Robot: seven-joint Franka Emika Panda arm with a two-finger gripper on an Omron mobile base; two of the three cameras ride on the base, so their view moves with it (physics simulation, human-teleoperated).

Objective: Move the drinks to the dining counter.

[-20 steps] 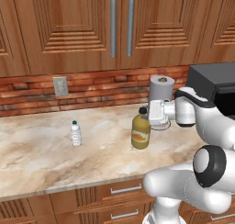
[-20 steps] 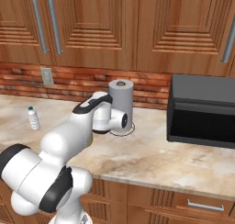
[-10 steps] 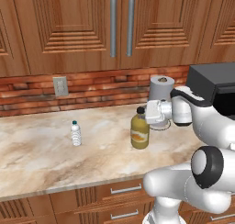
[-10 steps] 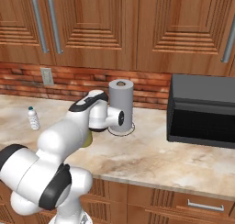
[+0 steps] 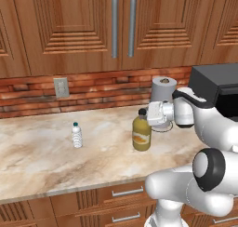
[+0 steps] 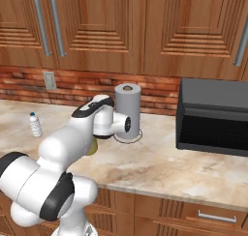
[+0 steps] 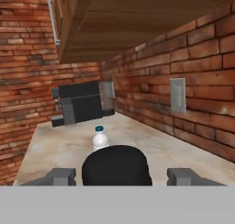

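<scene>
The squat yellow juice bottle (image 5: 141, 136) stands on the marbled counter under the wall cabinets. My gripper (image 5: 145, 114) reaches in sideways from the right at the height of the bottle's black cap (image 7: 116, 165). In the hand view the gripper (image 7: 120, 177) is open, and its fingertips (image 7: 59, 176) stand on either side of the cap without touching it. A sliver of the yellow bottle (image 6: 92, 146) peeks out behind my forearm. The small clear water bottle (image 5: 76, 135) (image 6: 35, 125) (image 7: 100, 138) stands upright further left. The dining counter is out of view.
A grey paper-towel roll (image 5: 163, 88) (image 6: 127, 112) stands right behind my hand, against the brick wall. A black microwave (image 5: 217, 89) (image 6: 214, 117) sits to the right. A dark appliance (image 7: 81, 103) stands at the counter's far left end. The counter's front edge (image 5: 69, 188) runs below the bottles.
My hand has edged a little to the left, closer to the juice bottle's cap. The juice bottle has shifted slightly left; the water bottle stands where it was.
</scene>
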